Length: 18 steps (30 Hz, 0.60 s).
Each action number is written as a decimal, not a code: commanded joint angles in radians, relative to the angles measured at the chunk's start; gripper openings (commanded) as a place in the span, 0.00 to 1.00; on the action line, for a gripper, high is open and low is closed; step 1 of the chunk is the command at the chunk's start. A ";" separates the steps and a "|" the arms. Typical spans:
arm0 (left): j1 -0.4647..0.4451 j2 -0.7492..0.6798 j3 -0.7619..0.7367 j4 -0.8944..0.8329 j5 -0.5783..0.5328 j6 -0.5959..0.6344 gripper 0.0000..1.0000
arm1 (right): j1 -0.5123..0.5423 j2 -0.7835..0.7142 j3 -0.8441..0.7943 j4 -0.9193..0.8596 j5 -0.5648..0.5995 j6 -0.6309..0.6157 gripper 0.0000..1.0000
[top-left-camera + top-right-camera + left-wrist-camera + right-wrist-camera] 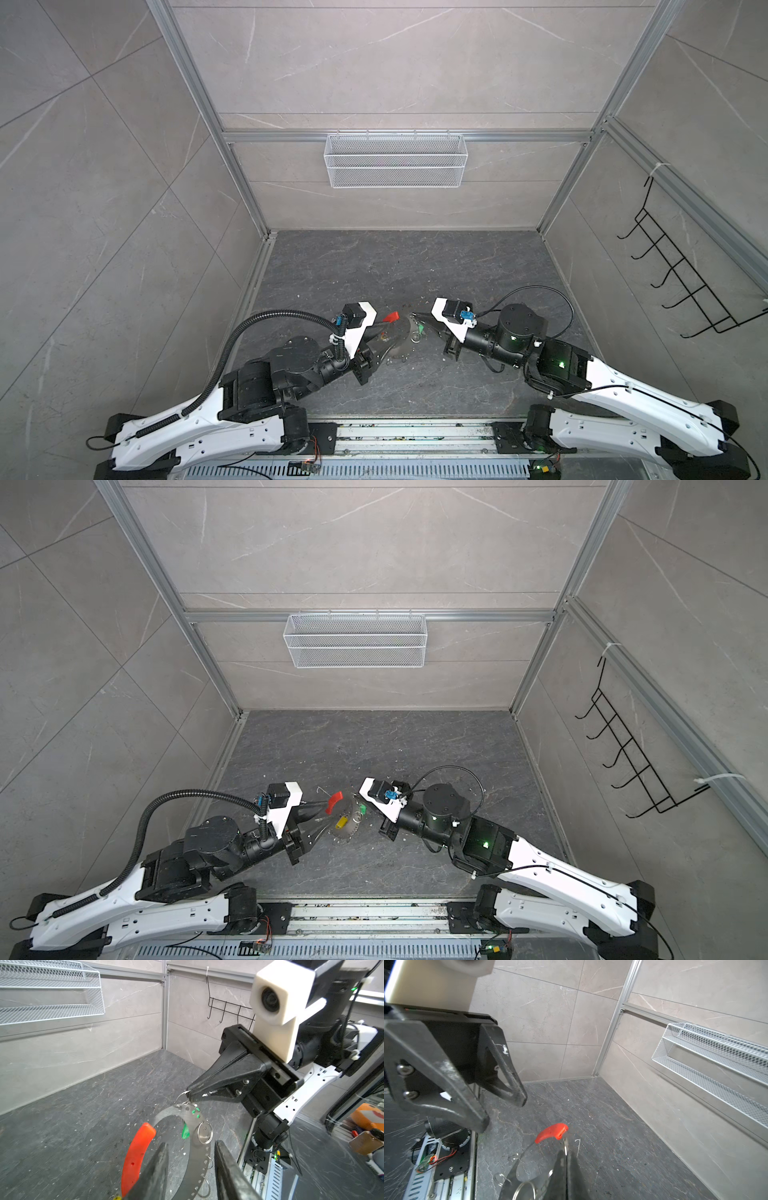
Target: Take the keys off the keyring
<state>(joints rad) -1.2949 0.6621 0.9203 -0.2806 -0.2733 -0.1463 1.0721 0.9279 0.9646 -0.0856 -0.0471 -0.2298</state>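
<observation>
One perforated steel keyring (pixel 196 1159) bearing one red plastic sleeve (pixel 136 1157); two keys: one yellow-tagged key (pixel 341 822), one green-tagged key (pixel 185 1132); at least three silver split rings (pixel 204 1133); one white mesh basket (pixel 395 176); one black wire hook rack (pixel 683 261).

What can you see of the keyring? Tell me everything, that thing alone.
The keyring is a flat grey metal hoop, seemingly steel, with small holes along its outer edge and a red plastic sleeve on one arc. Small silver split rings hang from some holes. It seems tilted, between the two grippers. The right gripper, jaws shut, pinches a split ring on its rim; the left gripper, jaws open, straddles the band without clearly touching it.
</observation>
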 commanded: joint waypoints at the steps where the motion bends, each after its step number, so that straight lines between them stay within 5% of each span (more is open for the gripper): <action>1: 0.005 0.007 -0.001 0.131 0.039 0.097 0.42 | -0.017 -0.026 -0.009 0.038 -0.119 0.052 0.00; 18: 0.122 0.038 0.017 0.122 0.252 0.083 0.40 | -0.084 -0.039 -0.019 0.069 -0.333 0.149 0.00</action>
<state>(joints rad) -1.1938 0.6987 0.9176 -0.2153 -0.0914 -0.0753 0.9958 0.8963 0.9531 -0.0551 -0.3317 -0.1123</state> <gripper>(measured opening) 0.409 0.049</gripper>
